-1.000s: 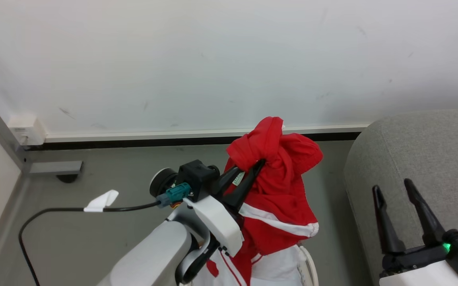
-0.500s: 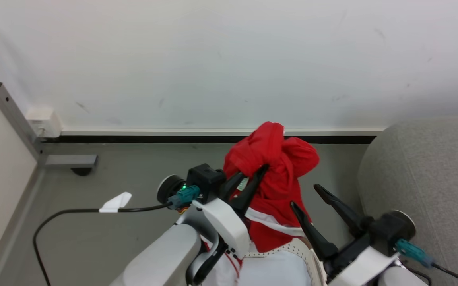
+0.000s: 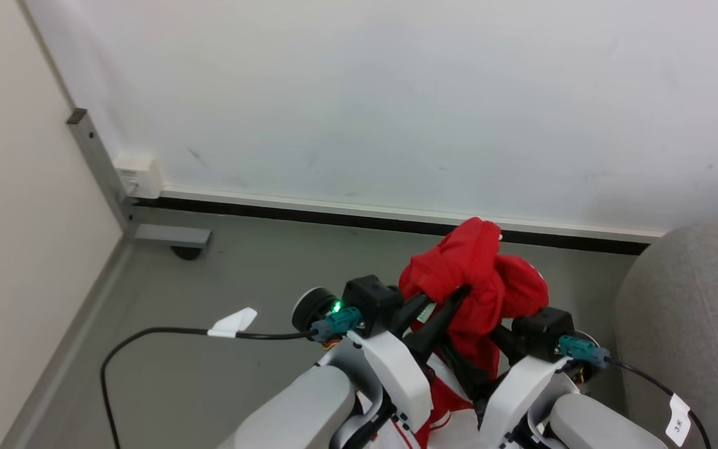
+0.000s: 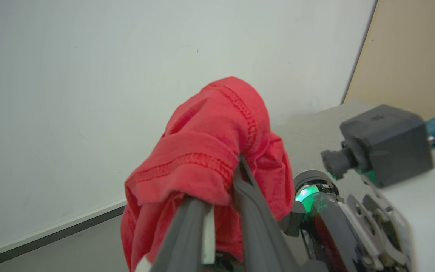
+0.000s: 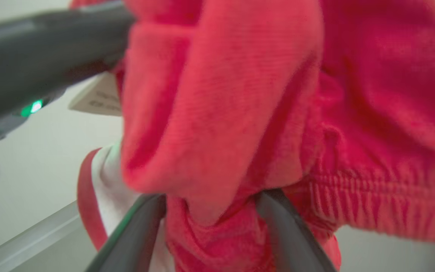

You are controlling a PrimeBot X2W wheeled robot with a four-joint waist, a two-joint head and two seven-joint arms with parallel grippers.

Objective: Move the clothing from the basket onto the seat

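You're mid-carry: your left gripper (image 3: 452, 293) pinches the red clothing (image 3: 477, 274), held up just left of the seat (image 3: 695, 312). Your right gripper (image 5: 212, 196) stands wide with fabric between its fingers. Next, I'd judge, close the right gripper on the bundle and let go with the left

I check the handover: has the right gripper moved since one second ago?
Yes. The right gripper moved leftward, off the seat, to the clothing that the left gripper holds; its open fingers now straddle it.
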